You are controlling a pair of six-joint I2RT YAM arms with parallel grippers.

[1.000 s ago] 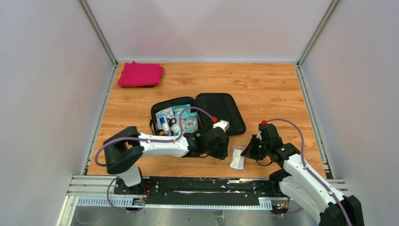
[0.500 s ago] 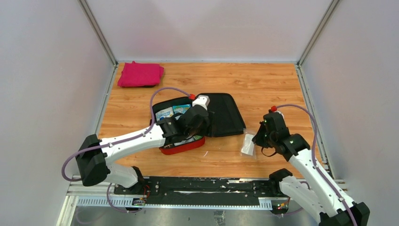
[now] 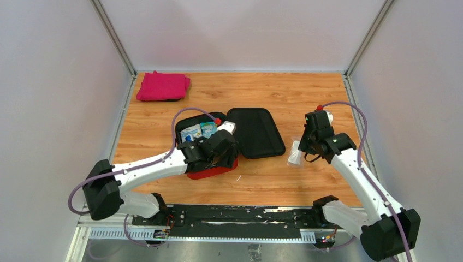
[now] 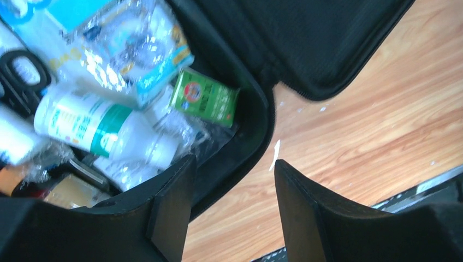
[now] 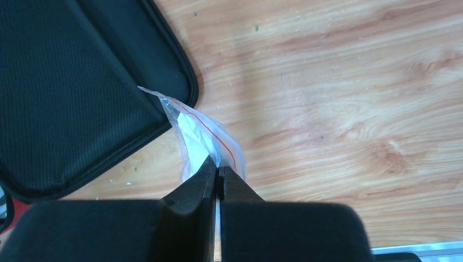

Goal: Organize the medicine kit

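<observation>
The medicine kit (image 3: pixel 214 171) lies open mid-table, red outside and black inside, its lid (image 3: pixel 255 132) flat to the right. The base holds a white bottle (image 4: pixel 104 128), a green box (image 4: pixel 205 98), wrapped packs (image 4: pixel 125 43) and black scissors (image 4: pixel 22 71). My left gripper (image 4: pixel 233 164) hovers open over the kit's near right rim (image 4: pixel 256 125), with nothing between its fingers. The right gripper (image 5: pixel 218 170) is shut on a clear zip bag (image 5: pixel 205 134) with a red seal line. That bag (image 3: pixel 295 155) hangs just right of the lid (image 5: pixel 71 93).
A folded pink cloth (image 3: pixel 162 86) lies at the far left corner. Grey walls with aluminium posts enclose the wooden table (image 3: pixel 306 98) on three sides. A black mounting rail (image 3: pixel 229 215) runs along the near edge.
My left gripper opened wider and swung from the kit's near right side to over its base. The right gripper carried the bag up and away from the near edge and slightly to the right.
</observation>
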